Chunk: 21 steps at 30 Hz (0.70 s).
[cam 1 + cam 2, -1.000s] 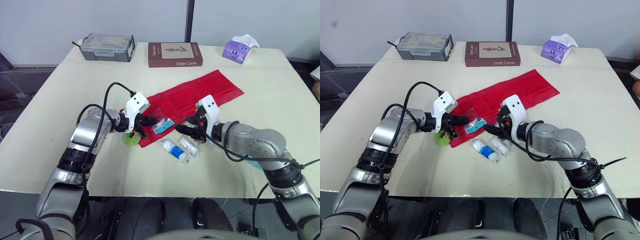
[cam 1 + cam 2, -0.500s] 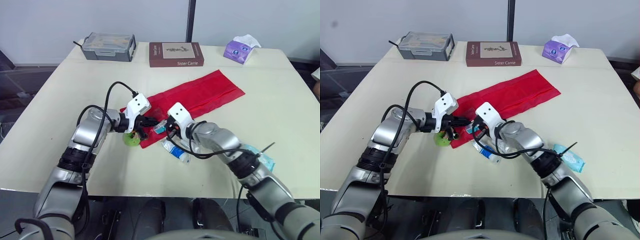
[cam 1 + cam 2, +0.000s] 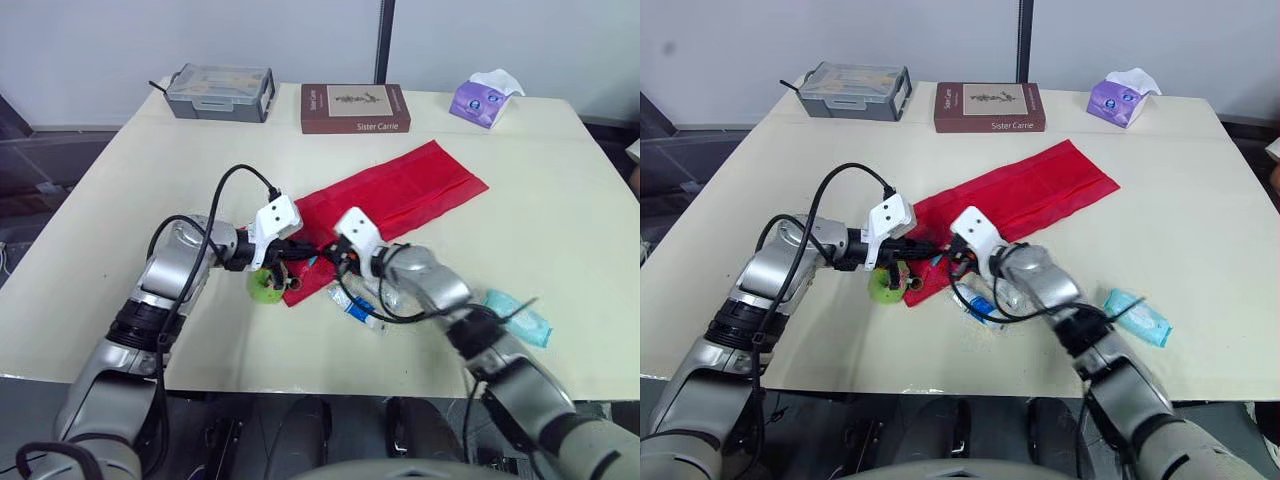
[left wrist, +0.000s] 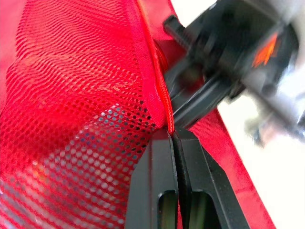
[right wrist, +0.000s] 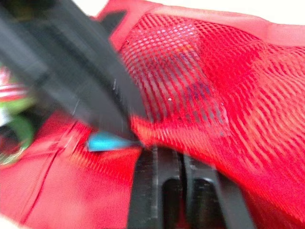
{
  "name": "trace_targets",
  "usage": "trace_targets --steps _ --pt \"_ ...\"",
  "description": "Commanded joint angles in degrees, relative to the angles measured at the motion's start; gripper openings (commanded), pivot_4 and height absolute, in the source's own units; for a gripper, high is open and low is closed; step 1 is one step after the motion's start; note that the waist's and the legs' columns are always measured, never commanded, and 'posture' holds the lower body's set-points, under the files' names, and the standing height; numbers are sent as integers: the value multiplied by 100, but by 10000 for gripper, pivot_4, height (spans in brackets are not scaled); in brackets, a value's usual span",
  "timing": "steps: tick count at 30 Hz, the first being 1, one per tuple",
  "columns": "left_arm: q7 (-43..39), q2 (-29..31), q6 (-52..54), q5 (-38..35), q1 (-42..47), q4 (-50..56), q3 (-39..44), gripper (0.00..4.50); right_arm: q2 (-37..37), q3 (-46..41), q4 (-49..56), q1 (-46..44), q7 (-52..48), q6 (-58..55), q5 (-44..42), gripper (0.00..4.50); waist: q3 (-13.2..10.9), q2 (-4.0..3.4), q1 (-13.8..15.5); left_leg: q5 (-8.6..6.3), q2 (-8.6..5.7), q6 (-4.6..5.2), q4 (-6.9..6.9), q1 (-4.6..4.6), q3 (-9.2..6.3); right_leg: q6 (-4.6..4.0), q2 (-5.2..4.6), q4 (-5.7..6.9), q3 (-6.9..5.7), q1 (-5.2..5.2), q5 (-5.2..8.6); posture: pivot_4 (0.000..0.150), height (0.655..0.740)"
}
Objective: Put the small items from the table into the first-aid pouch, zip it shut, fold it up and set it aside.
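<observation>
Presently the step in hand was judged to be loading a small item through the mouth at the near end of the red pouch [image 3: 410, 190], which lay flat and unfolded on the bench [image 3: 560, 200]. The left tool [image 4: 172, 136] was pressed together on the pouch's mesh edge at that end, pinching the red seam. The right tool [image 5: 167, 151] met it from the opposite side, its fingers pressed together at the same edge. A blue packet [image 5: 109, 142] lay just beside their tips; whether a corner of it was pinched could not be told.

To do this step well, the left tool should hold the mesh edge raised and taut so that the mouth gapes. The right tool should slide the packet flat and deep under the mesh before letting go. The two tools stood almost touching, so any push should run along the pouch, not across it, to avoid knocking the left grip loose.

The left arm reached toward the pouch with elbow bent and forearm low over the bench. The right arm was folded inward, elbow out, forearm passing above a tube [image 3: 355, 305] just beside the pouch's near end. A green roll [image 3: 265, 284] sat just beside the pouch corner, under the left tool. A teal packet [image 3: 518, 320] lay well apart from the pouch.
</observation>
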<state>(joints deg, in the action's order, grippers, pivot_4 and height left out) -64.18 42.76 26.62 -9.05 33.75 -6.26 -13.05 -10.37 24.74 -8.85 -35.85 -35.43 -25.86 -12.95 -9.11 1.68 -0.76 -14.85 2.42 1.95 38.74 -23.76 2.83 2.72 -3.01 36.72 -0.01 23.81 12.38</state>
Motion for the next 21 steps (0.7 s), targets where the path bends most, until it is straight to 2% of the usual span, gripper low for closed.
trace_targets --steps 1,4,5,6,11,13,15,18,19,20,21 --pt "-427 345 -1086 213 67 -474 94 0 -961 -873 2042 466 -863 -327 -837 21311 -2 -3 2 0 0 0 -2 1 -1 0 0 -1 0 0 0 1500 7400" --pt "-817 572 -2000 280 153 -1181 170 0 -1938 -1723 3317 1071 -1338 -605 -1548 34326 -2 -3 17 0 2 0 -3 4 -4 -3 1 -1 -4 -2 2 1500 7400" --pt "-946 678 -2504 366 212 -1531 164 0 -2339 -2031 3668 1345 -1502 -610 -1649 41088 -2 -3 18 0 2 0 -3 4 -3 -6 0 -1 -5 -2 5 1500 7400" --pt "-1063 768 -2951 450 275 -1861 151 0 -2683 -2311 3942 1605 -1643 -600 -1737 44526 -1 -2 22 0 3 0 -4 6 -3 -21 0 -2 -5 -2 13 1500 7400" --pt "-806 886 -4805 1130 974 -3731 34 0 -3700 -3893 4779 2781 -1860 -588 -2082 44526 0 0 26 0 8 0 -6 10 12 -30 2 -2 -7 -3 20 1500 7400" --pt "-694 760 -5004 1192 1294 -4251 88 0 -3908 -4397 5039 3128 -1844 -626 -2179 44526 1 2 54 0 7 0 -5 8 29 -27 2 -2 -7 -3 19 1500 7400" --pt "-1211 612 -4386 748 1461 -4365 320 0 -4009 -4778 5257 3371 -1741 -750 -2371 44526 3 6 56 0 7 0 -5 7 35 -21 1 -5 -7 -4 16 1500 7400" --pt "-1910 667 -2802 26 1358 -3542 655 8989 -4063 -5263 5600 3707 -1567 -1070 -2813 45000 3 13 52 0 8 0 -4 2 35 -14 1 -7 -7 -4 12 1500 7400" --pt "-1987 696 -2199 -184 1274 -3086 739 11890 -4063 -5402 5693 3781 -1493 -1185 -3008 45000 2 14 50 0 9 0 -4 1 33 -9 1 -8 -7 -4 10 1500 7400" --pt "-1994 714 -1786 -309 1194 -2739 793 18846 -4067 -5492 5747 3834 -1437 -1254 -3147 45000 2 14 49 0 12 0 -5 -1 19 -8 0 -9 -7 -4 9 1500 7400" --pt "-1871 671 -1337 -440 1108 -2262 844 20667 -4070 -5595 5801 3850 -1336 -1360 -3379 45000 2 14 53 0 12 0 -4 1 7 -8 0 -9 -7 -6 9 1500 7400"
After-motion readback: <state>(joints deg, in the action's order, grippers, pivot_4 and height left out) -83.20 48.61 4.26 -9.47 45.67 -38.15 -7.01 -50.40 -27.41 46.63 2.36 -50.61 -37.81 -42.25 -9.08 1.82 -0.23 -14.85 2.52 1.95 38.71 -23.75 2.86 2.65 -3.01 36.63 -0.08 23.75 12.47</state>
